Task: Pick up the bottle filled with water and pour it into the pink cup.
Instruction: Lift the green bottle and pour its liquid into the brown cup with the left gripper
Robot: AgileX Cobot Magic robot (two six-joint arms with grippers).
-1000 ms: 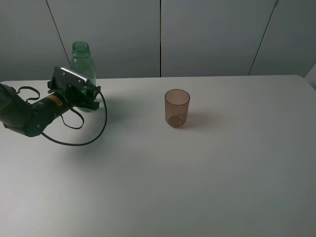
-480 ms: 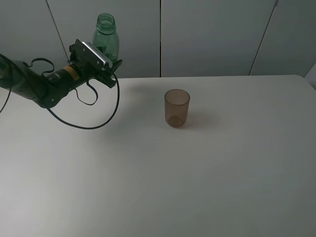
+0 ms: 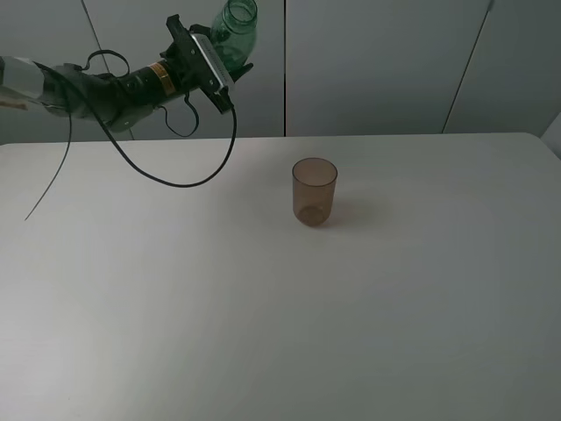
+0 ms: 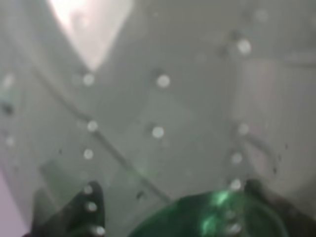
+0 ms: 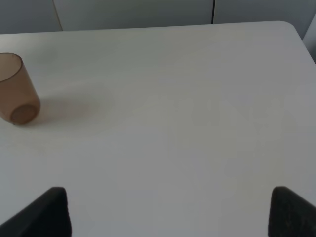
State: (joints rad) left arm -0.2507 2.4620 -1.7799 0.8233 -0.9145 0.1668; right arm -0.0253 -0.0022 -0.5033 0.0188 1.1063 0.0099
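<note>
Up just left of the middle of the exterior high view, my left gripper (image 3: 226,60) is clamped on the bottle (image 3: 230,33) and holds it in the air, well above the table (image 3: 263,333) and against the grey wall panels (image 3: 377,61). The bottle is tilted. Its open neck points up and toward the right of that view, and its base sits toward the arm. I cannot read the water level.

The pink cup (image 3: 314,191) stands upright on the table near the middle. It is well apart from the bottle, lower and to the right in that view.

Left wrist view: badly blurred and speckled with droplets. I make out only a green patch of bottle and a dark finger (image 4: 74,212) on either side of it.

Right wrist view: the right gripper (image 5: 170,217) has its fingertips spread wide over bare table. The cup is upright and well apart from them, off to one side.
</note>
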